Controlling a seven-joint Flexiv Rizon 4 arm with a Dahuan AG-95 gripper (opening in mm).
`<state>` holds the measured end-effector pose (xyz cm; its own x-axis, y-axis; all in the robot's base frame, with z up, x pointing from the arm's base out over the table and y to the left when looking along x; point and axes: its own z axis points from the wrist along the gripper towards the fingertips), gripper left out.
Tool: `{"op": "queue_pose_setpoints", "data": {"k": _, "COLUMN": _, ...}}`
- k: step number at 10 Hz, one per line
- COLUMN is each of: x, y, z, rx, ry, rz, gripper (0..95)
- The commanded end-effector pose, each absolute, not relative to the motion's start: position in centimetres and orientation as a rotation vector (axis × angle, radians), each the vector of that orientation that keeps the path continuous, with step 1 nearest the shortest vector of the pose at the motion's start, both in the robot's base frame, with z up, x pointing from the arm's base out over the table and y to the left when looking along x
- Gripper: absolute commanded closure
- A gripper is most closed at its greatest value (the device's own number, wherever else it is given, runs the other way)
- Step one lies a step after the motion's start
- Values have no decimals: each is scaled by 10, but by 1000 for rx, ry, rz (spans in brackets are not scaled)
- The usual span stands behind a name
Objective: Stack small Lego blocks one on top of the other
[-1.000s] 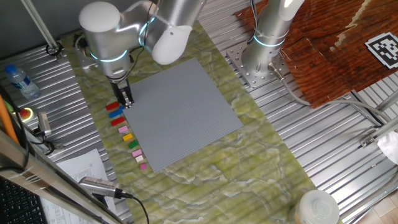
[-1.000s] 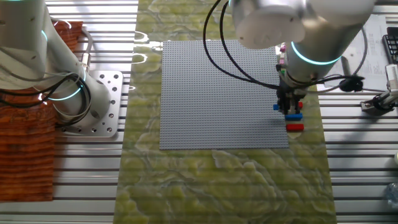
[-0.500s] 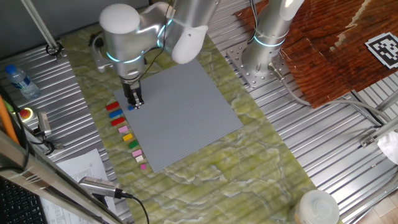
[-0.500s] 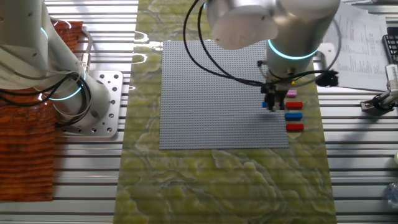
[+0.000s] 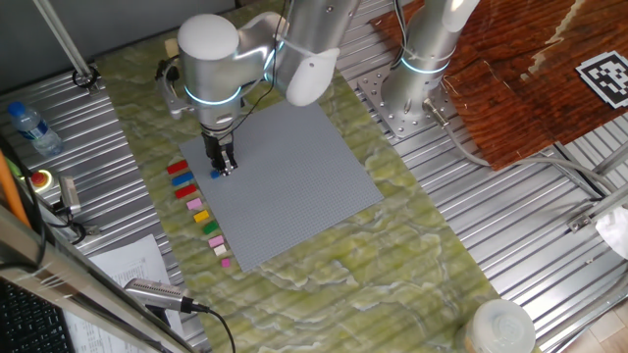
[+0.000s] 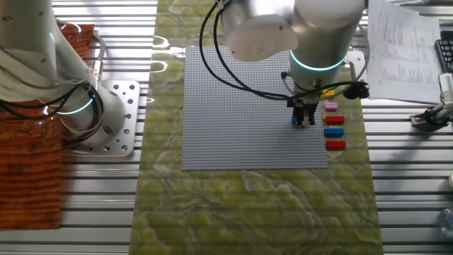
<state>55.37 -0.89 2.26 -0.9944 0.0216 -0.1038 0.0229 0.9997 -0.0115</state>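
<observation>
- Carrying a small blue block (image 5: pixel 216 175), the gripper (image 5: pixel 225 169) has moved right, off the row of blocks (image 5: pixel 199 210) and over the grey plate (image 5: pixel 294 167).
- Fingers clenched on it; stacking can start.

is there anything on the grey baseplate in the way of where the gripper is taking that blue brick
Nothing visible. The gripper holds a blue brick over the grey baseplate, near the edge where the row of loose bricks lies. The plate shows bare everywhere in both views, and that row lies off the plate on the green mat.
</observation>
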Motion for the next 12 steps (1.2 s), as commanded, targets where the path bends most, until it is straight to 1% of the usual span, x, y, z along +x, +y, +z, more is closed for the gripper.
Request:
{"op": "queue_pose_setpoints", "data": {"k": 1, "x": 554, "y": -9, "z": 21, "rx": 2, "ry": 3043, "rz": -14, "gripper": 950}}
{"op": "queue_pose_setpoints", "data": {"k": 12, "x": 557, "y": -10, "z": 14, "rx": -27, "ry": 3049, "rz": 0, "gripper": 950}}
